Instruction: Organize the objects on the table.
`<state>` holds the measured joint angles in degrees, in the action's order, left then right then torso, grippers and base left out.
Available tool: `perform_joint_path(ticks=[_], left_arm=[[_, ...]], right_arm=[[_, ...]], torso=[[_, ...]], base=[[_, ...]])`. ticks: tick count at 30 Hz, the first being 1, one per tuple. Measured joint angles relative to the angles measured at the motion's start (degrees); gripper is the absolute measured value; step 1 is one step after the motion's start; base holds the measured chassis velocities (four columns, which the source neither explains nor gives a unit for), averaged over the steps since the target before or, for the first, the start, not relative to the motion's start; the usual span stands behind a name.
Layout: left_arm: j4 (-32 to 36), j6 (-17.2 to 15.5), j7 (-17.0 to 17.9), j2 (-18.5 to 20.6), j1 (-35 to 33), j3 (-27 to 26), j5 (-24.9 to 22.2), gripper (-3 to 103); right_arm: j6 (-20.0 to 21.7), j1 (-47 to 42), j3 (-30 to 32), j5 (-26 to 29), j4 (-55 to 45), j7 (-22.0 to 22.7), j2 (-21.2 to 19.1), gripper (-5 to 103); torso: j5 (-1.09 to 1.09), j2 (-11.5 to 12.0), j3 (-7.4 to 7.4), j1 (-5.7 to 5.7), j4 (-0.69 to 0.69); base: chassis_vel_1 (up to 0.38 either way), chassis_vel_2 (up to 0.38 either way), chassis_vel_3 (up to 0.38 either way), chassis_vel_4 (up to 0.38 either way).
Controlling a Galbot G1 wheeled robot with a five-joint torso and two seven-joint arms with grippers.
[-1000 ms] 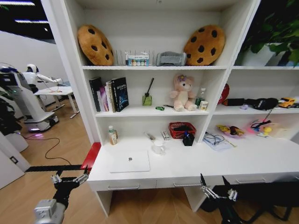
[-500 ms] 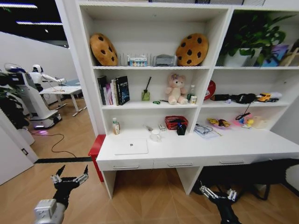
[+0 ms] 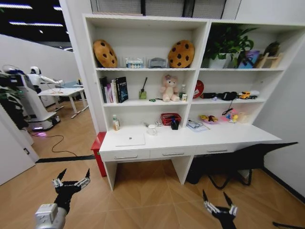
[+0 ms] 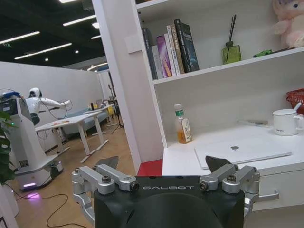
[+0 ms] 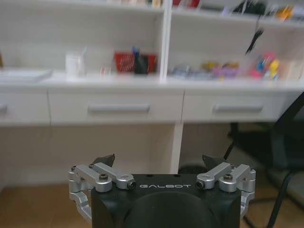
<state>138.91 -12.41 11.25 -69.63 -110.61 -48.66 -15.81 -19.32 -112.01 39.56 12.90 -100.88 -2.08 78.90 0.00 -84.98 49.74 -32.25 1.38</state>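
The long white table stands ahead against a shelving unit, well beyond both grippers. On it lie a thin silver laptop, a small clear bottle, a white mug and a red basket. A tiny green item rests on the shelf above. My left gripper hangs open and empty over the floor at the lower left. My right gripper is open and empty, low and facing the drawers.
A pink teddy bear and two cookie cushions sit on the shelves. A black chair is tucked under the desk's right half and a red box stands at its left end. Another robot and a small table are far left. Wooden floor lies open between me and the desk.
The whole view has pulled back from the desk, which now looks smaller and farther off. Both grippers stay open and empty, still low in the view.
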Motion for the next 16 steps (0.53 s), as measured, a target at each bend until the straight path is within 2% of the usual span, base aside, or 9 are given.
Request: perform_joint_path(ticks=[1, 2, 5, 6, 8, 13, 16], left_arm=[[0.0, 0.0, 0.0, 0.0, 0.0, 0.0, 0.0, 100], [0.0, 0.0, 0.0, 0.0, 0.0, 0.0, 0.0, 100], [-0.01, 0.0, 0.0, 0.0, 0.0, 0.0, 0.0, 100], [-0.01, 0.0, 0.0, 0.0, 0.0, 0.0, 0.0, 100], [0.0, 0.0, 0.0, 0.0, 0.0, 0.0, 0.0, 100], [0.0, 0.0, 0.0, 0.0, 0.0, 0.0, 0.0, 100], [0.0, 0.0, 0.0, 0.0, 0.0, 0.0, 0.0, 100]], right_arm=[[-0.19, 1.15, -0.78, -1.44, 5.13, -1.05, 0.08, 100], [-0.19, 1.15, -0.78, -1.44, 5.13, -1.05, 0.08, 100], [-2.85, 5.34, -1.62, -7.45, 21.88, -3.33, 1.84, 100], [-2.85, 5.34, -1.62, -7.45, 21.88, -3.33, 1.84, 100], [-5.76, 5.91, -1.54, -9.29, 26.47, -3.95, 2.97, 100], [-6.65, 1.46, -1.52, -5.65, 21.13, -6.56, 3.01, 100], [-7.8, 1.32, -0.71, -5.8, 19.92, -6.53, 2.54, 100]], torso=[[0.03, 0.02, 0.0, -0.02, -0.04], [0.03, 0.02, 0.0, -0.02, -0.04], [0.02, 0.01, 0.0, -0.01, 0.0], [0.02, 0.01, 0.0, -0.01, 0.0], [0.04, 0.0, -0.01, 0.01, 0.01], [-0.02, -0.04, -0.02, 0.06, 0.01], [-0.01, -0.03, -0.02, 0.06, -0.03]], base=[[-0.035, 0.084, 0.111, -0.025], [-0.035, 0.084, 0.111, -0.025], [-0.012, 0.029, 0.025, -0.008], [0.0, 0.0, 0.0, 0.0], [0.0, 0.0, 0.0, 0.0], [0.0, 0.0, 0.0, 0.0], [0.0, 0.0, 0.0, 0.0]])
